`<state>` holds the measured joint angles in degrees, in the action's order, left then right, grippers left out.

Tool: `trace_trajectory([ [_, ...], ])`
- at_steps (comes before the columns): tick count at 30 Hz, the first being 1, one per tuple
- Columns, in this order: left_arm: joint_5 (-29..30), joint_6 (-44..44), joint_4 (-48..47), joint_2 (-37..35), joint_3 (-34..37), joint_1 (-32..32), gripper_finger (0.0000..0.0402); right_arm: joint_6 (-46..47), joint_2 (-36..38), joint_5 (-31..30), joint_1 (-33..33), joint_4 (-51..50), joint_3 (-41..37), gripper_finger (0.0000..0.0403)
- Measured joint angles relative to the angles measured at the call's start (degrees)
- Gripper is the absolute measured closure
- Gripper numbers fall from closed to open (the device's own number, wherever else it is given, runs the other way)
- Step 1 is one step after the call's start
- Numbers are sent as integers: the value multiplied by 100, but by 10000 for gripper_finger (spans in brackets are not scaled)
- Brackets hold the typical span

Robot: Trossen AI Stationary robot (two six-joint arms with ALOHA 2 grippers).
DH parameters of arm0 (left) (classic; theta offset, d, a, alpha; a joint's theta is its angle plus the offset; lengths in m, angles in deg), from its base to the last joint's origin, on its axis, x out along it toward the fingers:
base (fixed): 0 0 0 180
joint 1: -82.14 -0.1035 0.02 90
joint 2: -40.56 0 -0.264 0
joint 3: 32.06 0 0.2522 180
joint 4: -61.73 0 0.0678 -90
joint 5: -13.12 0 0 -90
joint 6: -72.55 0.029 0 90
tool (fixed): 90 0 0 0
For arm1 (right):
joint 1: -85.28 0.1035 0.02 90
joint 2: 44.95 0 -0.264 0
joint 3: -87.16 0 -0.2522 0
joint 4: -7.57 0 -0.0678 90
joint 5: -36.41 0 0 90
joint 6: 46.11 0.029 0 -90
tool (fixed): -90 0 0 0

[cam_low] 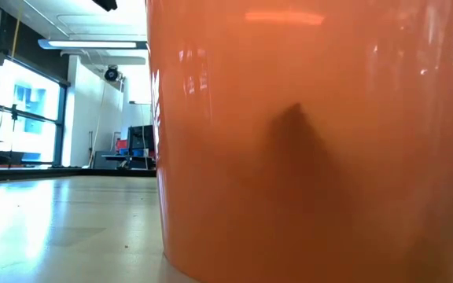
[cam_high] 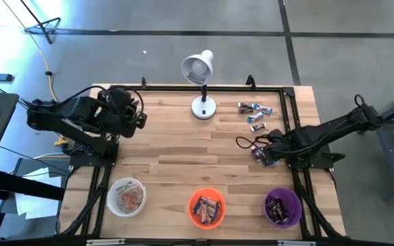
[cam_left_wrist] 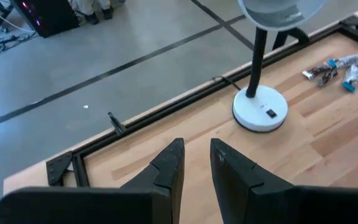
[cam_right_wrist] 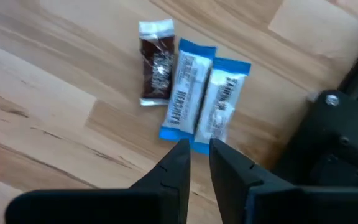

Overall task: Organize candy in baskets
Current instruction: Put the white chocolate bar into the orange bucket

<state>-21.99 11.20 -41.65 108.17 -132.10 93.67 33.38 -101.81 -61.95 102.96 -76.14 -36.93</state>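
Candies lie just ahead of the right gripper (cam_right_wrist: 194, 155): two blue bars (cam_right_wrist: 188, 93) touching, a brown one (cam_right_wrist: 156, 65) beside. Jaws narrowly parted, empty; widen, straddle one bar only.

Bright daylight from windows (cam_low: 14, 118) glares off the blurred orange basket (cam_low: 313, 141) filling the low view

Left arm raised, right arm low, left gripper (cam_left_wrist: 196, 163) & right gripper (cam_right_wrist: 196, 160) fingers nearly together.

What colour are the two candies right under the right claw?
Blue wrappers with silver middles; clearest in the right wrist view.
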Motion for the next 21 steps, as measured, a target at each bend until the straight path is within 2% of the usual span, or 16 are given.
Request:
trace_trajectory([
  [5, -81, 56, -24, 61, 0, 0, 337, -267, -69, 284, -1, 160, -199, 326],
  [15, -78, 267, -31, 58, 0, 0, 337, -492, -210, 453, -17, 160, -170, 224],
  [21, -90, 360, -37, 58, 0, 0, 337, -657, -364, 568, -19, 159, -173, 207],
])
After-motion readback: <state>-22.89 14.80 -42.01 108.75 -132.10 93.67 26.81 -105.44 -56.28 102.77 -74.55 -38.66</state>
